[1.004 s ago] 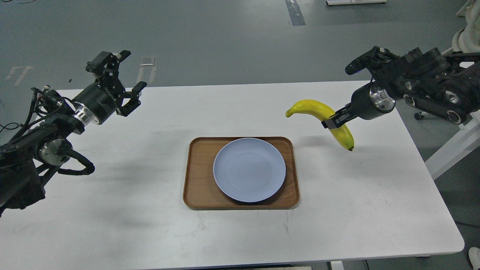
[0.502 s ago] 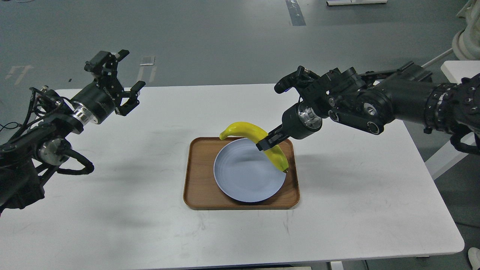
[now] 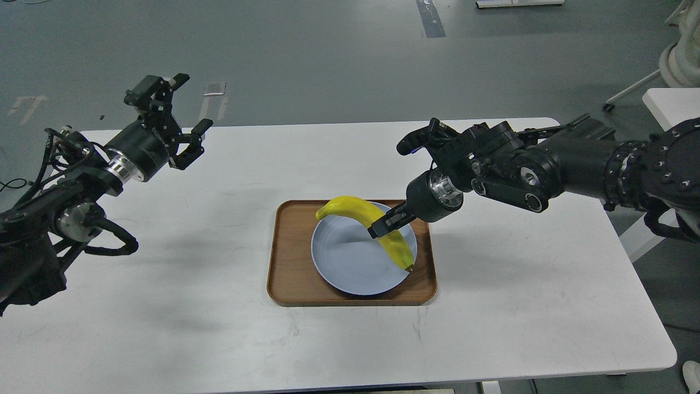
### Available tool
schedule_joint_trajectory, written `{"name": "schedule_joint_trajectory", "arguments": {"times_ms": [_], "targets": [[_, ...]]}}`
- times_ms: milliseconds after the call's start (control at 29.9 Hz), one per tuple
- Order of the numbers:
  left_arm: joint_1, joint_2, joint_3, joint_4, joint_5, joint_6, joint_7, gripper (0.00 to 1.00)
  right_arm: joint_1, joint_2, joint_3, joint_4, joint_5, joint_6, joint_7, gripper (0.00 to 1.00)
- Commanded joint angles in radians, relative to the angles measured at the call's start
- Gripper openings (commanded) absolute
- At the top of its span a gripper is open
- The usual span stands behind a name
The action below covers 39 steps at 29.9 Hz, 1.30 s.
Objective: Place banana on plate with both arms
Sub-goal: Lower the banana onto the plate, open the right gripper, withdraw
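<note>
The yellow banana (image 3: 355, 210) is held over the pale blue plate (image 3: 344, 262), its dark tip low near the plate's right rim. My right gripper (image 3: 384, 225) is shut on the banana's middle, reaching in from the right. I cannot tell whether the banana touches the plate. The plate sits in the brown wooden tray (image 3: 287, 257) at the table's middle. My left gripper (image 3: 188, 120) is open and empty, raised above the table's far left, well apart from the plate.
The white table (image 3: 519, 306) carries only the tray and plate. Its right edge lies close behind my right arm. A white stand (image 3: 678, 49) and another table's corner are off to the far right on the grey floor.
My right arm has carried the banana leftward from the table's right side to over the plate and lowered it. My left arm has hardly moved.
</note>
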Motion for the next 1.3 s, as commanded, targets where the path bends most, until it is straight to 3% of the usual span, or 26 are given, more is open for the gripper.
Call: {"name": "schedule_joint_trajectory", "arguments": {"times_ms": [0,167,268,401,535,636,803,970,1271], "targets": [[-0.001,0.002,-0.003,0.0,-0.001,0.0,0.0,0.98,-0.009,0.008,-0.009,-0.005,0.001,0.0,0.0,0.44],[-0.001,0.004,-0.003,0.0,-0.001,0.0,0.0,0.98,-0.017,0.008,-0.009,-0.012,0.001,0.0,0.0,0.6],[-0.001,0.002,-0.003,0.0,-0.001,0.0,0.0,0.98,-0.017,0.006,-0.007,-0.018,0.002,0.0,0.0,0.81],[-0.001,-0.001,-0.003,0.0,-0.001,0.0,0.0,0.98,-0.016,-0.003,0.007,-0.028,0.007,0.0,0.0,0.95],[-0.001,0.001,-0.004,0.0,-0.001,0.0,0.0,0.98,-0.002,-0.07,0.065,-0.037,0.011,0.0,0.0,0.96],[-0.001,0.001,-0.004,0.002,-0.001,0.0,0.0,0.98,-0.017,-0.141,0.21,-0.063,0.048,0.0,0.0,0.97],[0.0,-0.01,-0.004,0.003,-0.004,0.0,0.0,0.98,-0.146,-0.256,0.466,-0.144,0.33,0.0,0.0,1.0],[0.0,-0.045,-0.004,0.006,-0.007,0.0,0.0,0.98,-0.305,-0.267,0.675,-0.163,0.557,0.0,0.0,1.0],[0.003,-0.146,-0.035,0.069,-0.007,0.0,0.0,0.98,-0.45,-0.241,0.852,-0.244,0.599,0.0,0.0,1.0]]}}
